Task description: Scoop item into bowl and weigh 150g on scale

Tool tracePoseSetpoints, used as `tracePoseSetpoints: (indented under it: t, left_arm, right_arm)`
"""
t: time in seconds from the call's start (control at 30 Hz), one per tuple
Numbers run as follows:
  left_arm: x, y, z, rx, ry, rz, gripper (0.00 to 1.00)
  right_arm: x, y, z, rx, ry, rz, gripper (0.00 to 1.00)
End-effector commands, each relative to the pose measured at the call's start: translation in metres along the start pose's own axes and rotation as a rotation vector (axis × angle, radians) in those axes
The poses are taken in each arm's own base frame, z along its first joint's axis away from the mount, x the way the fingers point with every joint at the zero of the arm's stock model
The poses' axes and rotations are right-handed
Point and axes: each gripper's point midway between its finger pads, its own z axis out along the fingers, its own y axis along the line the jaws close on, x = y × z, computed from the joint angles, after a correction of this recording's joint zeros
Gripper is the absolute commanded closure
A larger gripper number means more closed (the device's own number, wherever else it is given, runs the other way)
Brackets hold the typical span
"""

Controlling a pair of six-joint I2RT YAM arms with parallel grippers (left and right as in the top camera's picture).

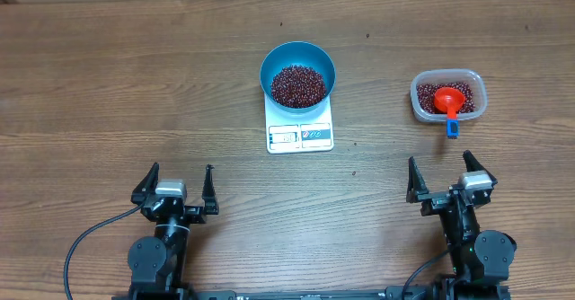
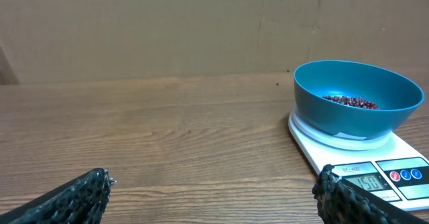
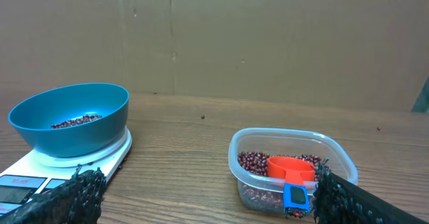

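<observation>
Left pincer (image 1: pixel 178 181): jaws wide apart, nothing between them, sitting by the near edge of the table (image 1: pixel 99 93), left of centre.

Right pincer (image 1: pixel 441 172): jaws also wide apart and empty, by the near edge, right of centre.

Blue bowl (image 1: pixel 299 50) sits on the white scale (image 1: pixel 300 135), mid-table and nearer the far edge. It holds a shallow heap of dark red beans (image 1: pixel 297 85). The bowl lies ahead of and between both pincers, well apart from each, and somewhat closer to the left one's line.

Clear plastic tub (image 1: pixel 449 72) is toward the right edge, straight ahead of the right pincer and not touching it. More beans lie inside it. An orange scoop (image 1: pixel 448 98) rests in the tub, its blue handle hanging over the near rim.
</observation>
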Motion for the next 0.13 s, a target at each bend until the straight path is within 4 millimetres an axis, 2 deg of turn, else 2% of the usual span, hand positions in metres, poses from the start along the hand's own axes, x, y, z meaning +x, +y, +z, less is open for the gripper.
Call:
tracePoseSetpoints:
  t: [0.0, 0.1]
  left_arm:
    - [0.0001, 0.002, -0.0003, -0.009, -0.004, -0.004, 0.0]
    - [0.0003, 0.002, -0.0002, -0.009, -0.003, -0.004, 0.0]
  right_arm:
    - [0.0018, -0.0002, 0.0, 0.002, -0.004, -0.002, 0.0]
    - [0.0018, -0.0002, 0.0, 0.002, -0.004, -0.002, 0.0]
